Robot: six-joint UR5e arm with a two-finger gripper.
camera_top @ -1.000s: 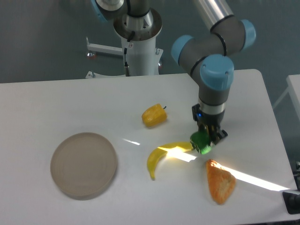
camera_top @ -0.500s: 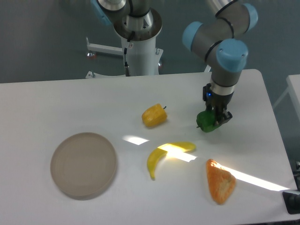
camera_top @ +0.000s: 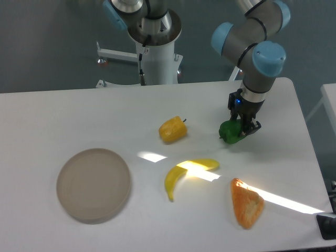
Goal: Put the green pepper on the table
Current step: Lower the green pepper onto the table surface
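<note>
Near the front edge an orange wedge [camera_top: 247,203] and a banana [camera_top: 184,174] are lying on the table [camera_top: 63,115]. Farther back, the gripper [camera_top: 243,127] is around the pepper [camera_top: 230,132], which is sitting between its fingers, low over the table's right side. Contact is unclear. The placing step is underway; next it likely needs lowering, then opening.

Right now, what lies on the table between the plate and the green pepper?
In the camera view, the banana lies between the plate and the green pepper.
</note>
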